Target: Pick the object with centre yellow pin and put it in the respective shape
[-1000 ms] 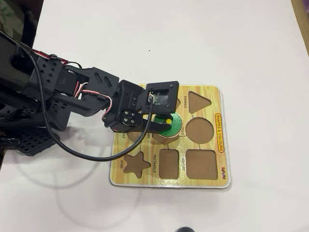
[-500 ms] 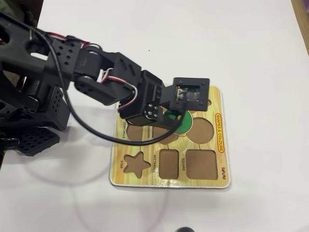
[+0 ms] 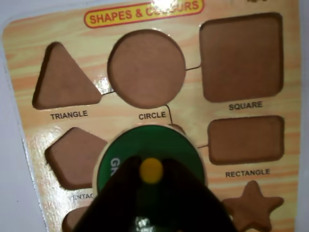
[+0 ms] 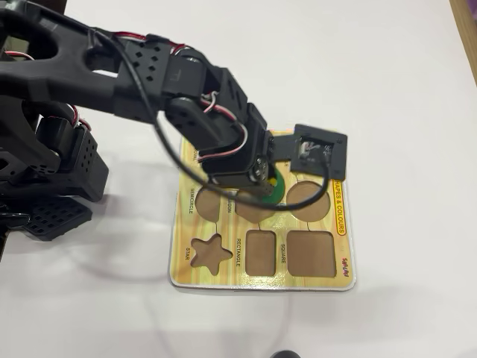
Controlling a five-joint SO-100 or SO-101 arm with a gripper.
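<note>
As the black two-finger gripper (image 3: 151, 170) clamps the yellow knob of the flat round green disc with pale wooden rim (image 3: 145, 145), the disc hangs over the yellow wood-grain puzzle board (image 3: 193, 121), just below the round brown cut-out labelled CIRCLE (image 3: 146, 67) in the wrist view. The disc is apart from that cut-out and partly covers another recess. In the overhead view the disc (image 4: 274, 190) peeks out beside the circle cut-out (image 4: 309, 200), under the arm (image 4: 149, 74).
</note>
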